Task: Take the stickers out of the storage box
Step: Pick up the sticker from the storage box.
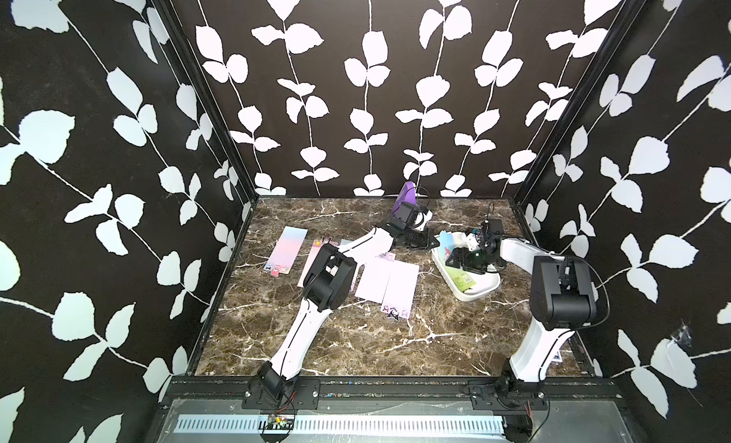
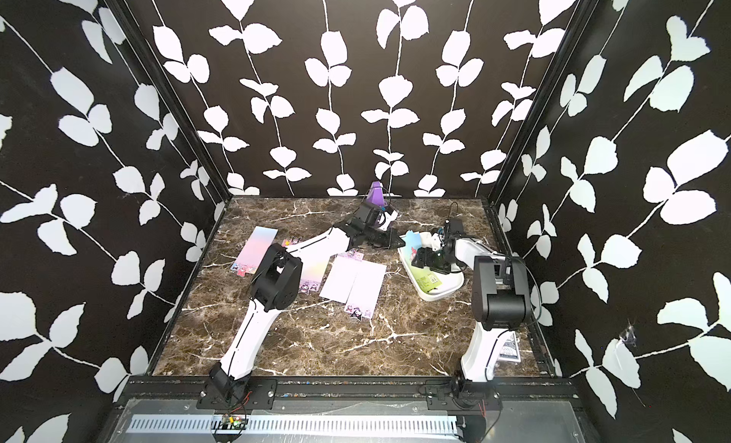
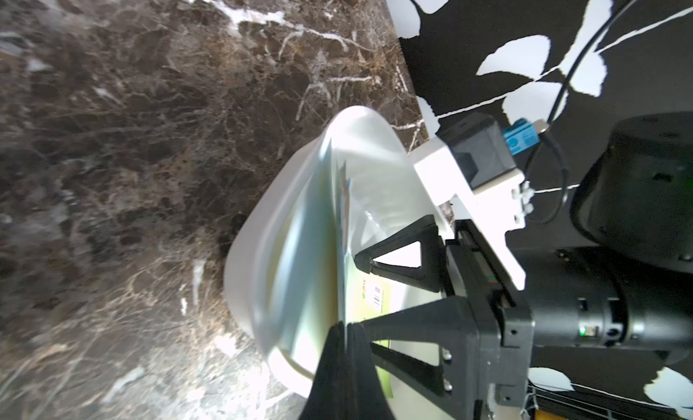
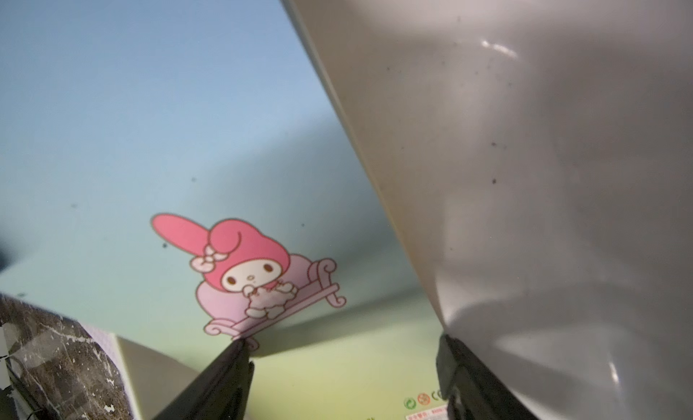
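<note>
The unloading looks under way: several stickers [image 1: 285, 249] lie flat on the counter [image 1: 356, 342], while one blue-green sticker sheet [image 4: 150, 136] stands tilted inside the storage box [image 1: 478, 292], its upper end poking above the rim. The left gripper [image 3: 343, 335] is fully closed and appears pinched on that sheet's edge. The right gripper [image 3: 358, 292] sits down inside the box with jaws wide apart and grips nothing; one finger is at the sheet and the other is against the box wall.

To do this well, I judge the left arm should draw the sheet upward along its own length. It should swing toward the counter only once the lower end clears the rim, because a sideways pull could crease the sheet or drag the light box. The right gripper should hold the box down. The yellow-green printed part in the box is the lower end of the same sheet; I cannot tell whether there is another sheet, so the box should be checked afterwards.
</note>
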